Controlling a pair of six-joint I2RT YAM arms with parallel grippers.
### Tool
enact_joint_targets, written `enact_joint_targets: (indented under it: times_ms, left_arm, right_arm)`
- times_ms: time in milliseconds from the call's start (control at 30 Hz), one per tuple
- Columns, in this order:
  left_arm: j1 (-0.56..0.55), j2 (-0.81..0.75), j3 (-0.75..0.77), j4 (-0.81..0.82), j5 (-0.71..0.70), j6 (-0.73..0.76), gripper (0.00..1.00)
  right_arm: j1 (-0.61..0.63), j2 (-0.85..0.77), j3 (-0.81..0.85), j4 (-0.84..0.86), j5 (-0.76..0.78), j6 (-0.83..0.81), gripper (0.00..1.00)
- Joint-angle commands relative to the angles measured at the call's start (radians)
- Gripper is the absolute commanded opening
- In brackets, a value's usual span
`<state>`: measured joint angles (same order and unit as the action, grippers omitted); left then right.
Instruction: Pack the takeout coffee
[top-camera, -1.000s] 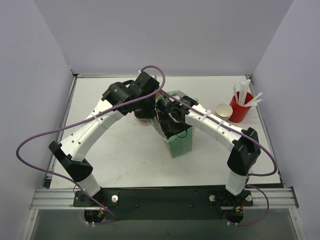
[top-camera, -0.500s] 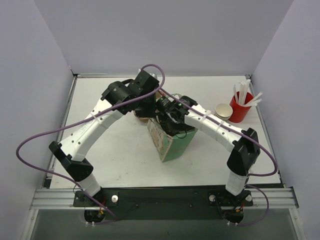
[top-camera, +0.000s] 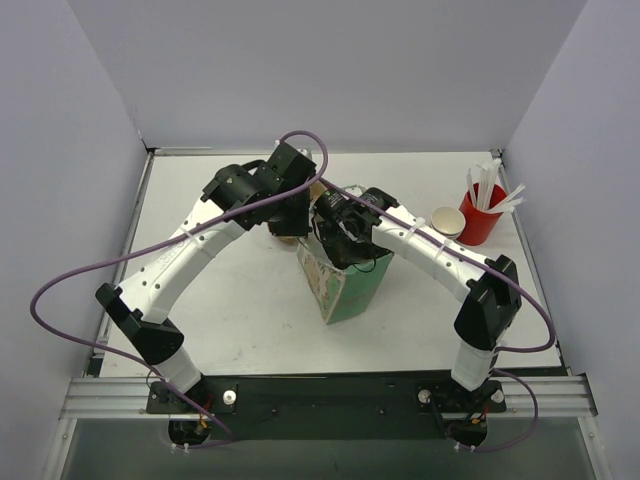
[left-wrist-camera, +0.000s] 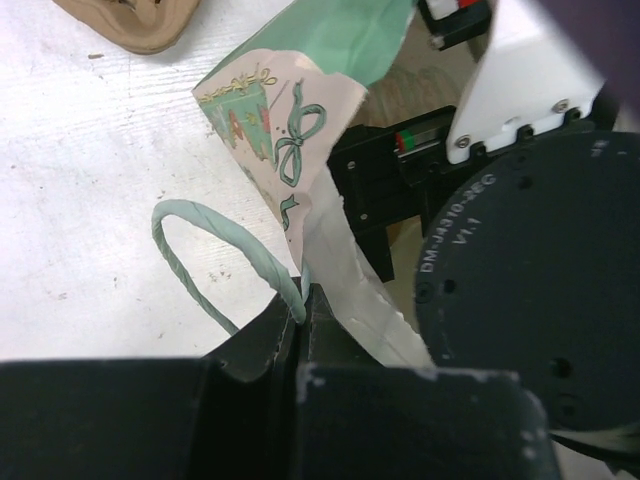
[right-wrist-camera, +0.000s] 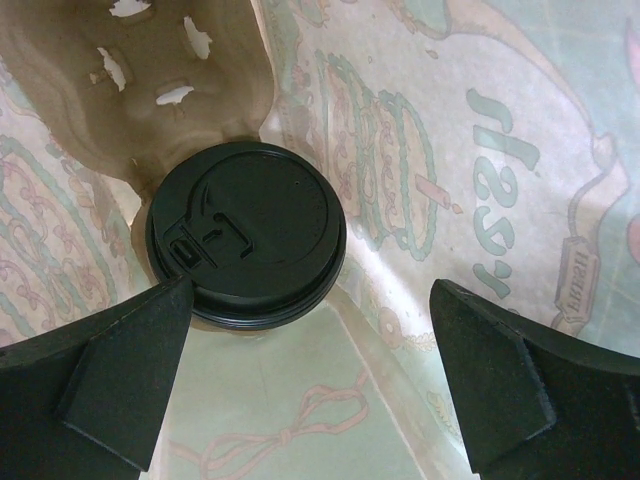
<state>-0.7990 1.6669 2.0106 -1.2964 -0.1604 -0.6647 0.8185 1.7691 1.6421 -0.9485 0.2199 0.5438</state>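
A green and pink patterned paper bag stands mid-table. In the right wrist view I look down into it. The takeout coffee stands in the bag and shows only its black lid. A brown pulp carrier holds it in one of its slots. My right gripper is open above the cup, its fingers wide apart and touching nothing; from the top it is at the bag's mouth. My left gripper is shut on the bag's green twisted handle at the bag's left rim.
A red cup of white sticks stands at the back right, with an open brown paper cup beside it. A brown pulp carrier lies on the table behind the bag. Walls enclose the table on three sides.
The bag has turned and its bottom has swung leftward, so its pale patterned wall now shows. The right gripper has shifted slightly back at the bag's mouth.
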Motion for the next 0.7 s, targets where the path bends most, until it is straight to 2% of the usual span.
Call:
enact_joint_targets:
  times_ms: [0, 367, 667]
  left_arm:
    - [0.024, -0.016, -0.055, 0.009, 0.015, 0.025, 0.00]
    - [0.044, -0.065, -0.136, 0.060, 0.058, 0.031, 0.00]
    - [0.044, -0.058, -0.141, 0.147, 0.113, -0.001, 0.00]
  right_arm:
    - [0.002, -0.033, 0.061, 0.014, -0.013, -0.008, 1.00]
    - [-0.016, -0.028, 0.058, 0.002, -0.001, -0.005, 1.00]
    - [0.045, -0.010, 0.085, 0.004, -0.002, -0.004, 1.00]
